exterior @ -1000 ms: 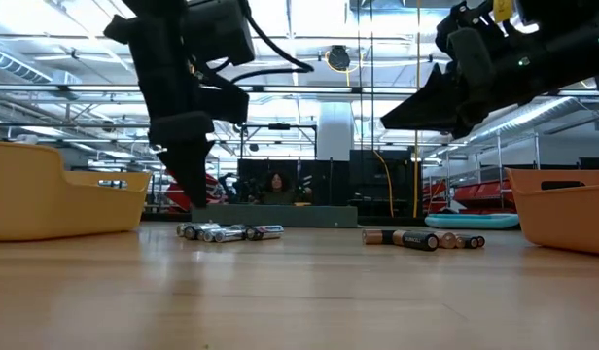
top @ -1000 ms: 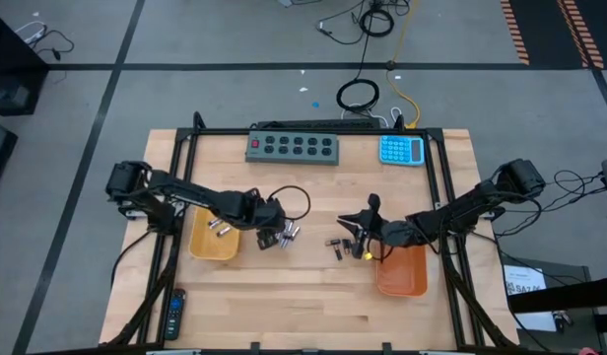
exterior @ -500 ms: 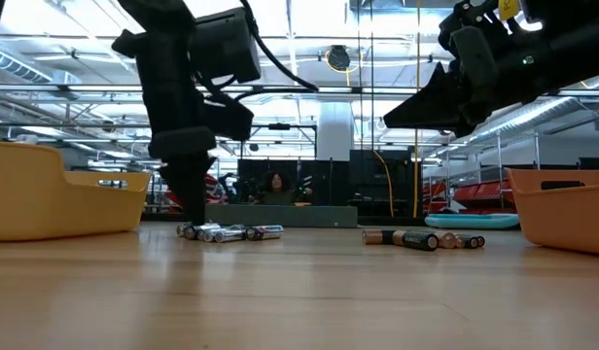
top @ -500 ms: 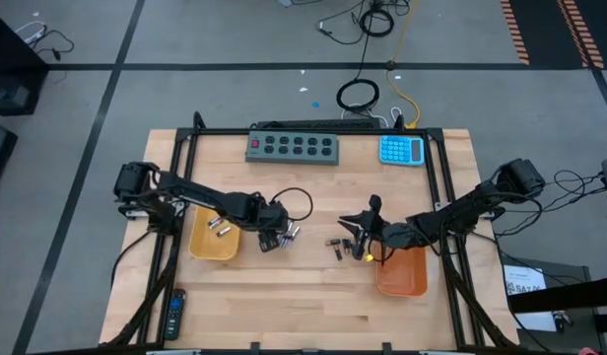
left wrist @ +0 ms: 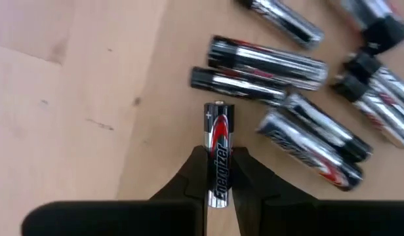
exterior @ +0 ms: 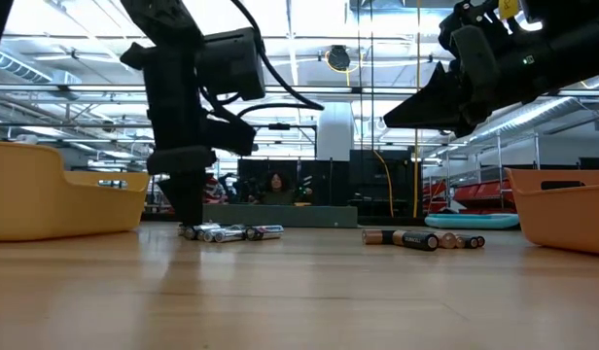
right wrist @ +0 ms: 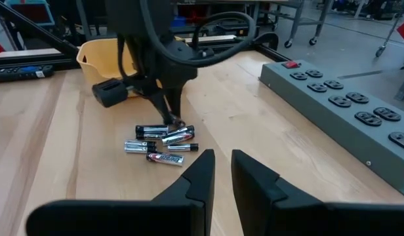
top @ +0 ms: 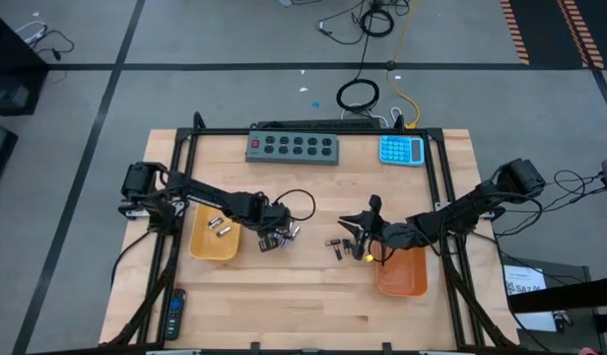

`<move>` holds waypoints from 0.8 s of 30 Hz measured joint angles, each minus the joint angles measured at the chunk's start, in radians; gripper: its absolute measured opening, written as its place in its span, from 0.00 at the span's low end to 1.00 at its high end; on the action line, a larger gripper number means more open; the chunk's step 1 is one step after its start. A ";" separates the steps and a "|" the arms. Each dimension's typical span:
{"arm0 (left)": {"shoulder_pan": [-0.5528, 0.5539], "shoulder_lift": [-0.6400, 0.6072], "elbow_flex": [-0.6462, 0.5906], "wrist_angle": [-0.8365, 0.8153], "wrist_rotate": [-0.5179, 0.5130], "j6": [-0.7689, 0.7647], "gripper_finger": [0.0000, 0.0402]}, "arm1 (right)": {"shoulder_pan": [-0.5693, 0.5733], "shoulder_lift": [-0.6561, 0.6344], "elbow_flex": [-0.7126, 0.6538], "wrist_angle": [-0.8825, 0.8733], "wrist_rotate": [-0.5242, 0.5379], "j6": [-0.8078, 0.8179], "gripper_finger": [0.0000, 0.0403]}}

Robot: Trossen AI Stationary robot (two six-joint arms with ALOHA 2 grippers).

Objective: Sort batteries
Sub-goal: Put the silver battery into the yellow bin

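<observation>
Several silvery batteries lie in a loose cluster on the wooden table, just right of the yellow tray, which has two batteries in it. My left gripper points down at the cluster's edge, shut on one silver-and-black battery. A few dark batteries lie near the table's middle. My right gripper hangs above them, by the orange tray, its fingers a narrow gap apart with nothing between them. My left gripper pinches the battery's two long sides between its two fingers, over the half nearer the wrist. The fingers come from above, pointing steeply down, one on each side. The battery lies level at table height, its marked end sticking out past the fingertips.
A grey power strip and a blue calculator lie at the table's far edge. A black remote sits at the near left. Black frame rails run along both sides. A person shows in the room beyond.
My left gripper has come down onto the near-left edge of the silvery battery cluster, its fingertips now at table height. The batteries and my right arm have stayed where they were.
</observation>
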 joint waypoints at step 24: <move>-0.183 -0.320 -0.140 -0.559 -0.060 -0.505 0.32 | -0.014 0.001 0.000 -0.066 0.027 0.039 0.11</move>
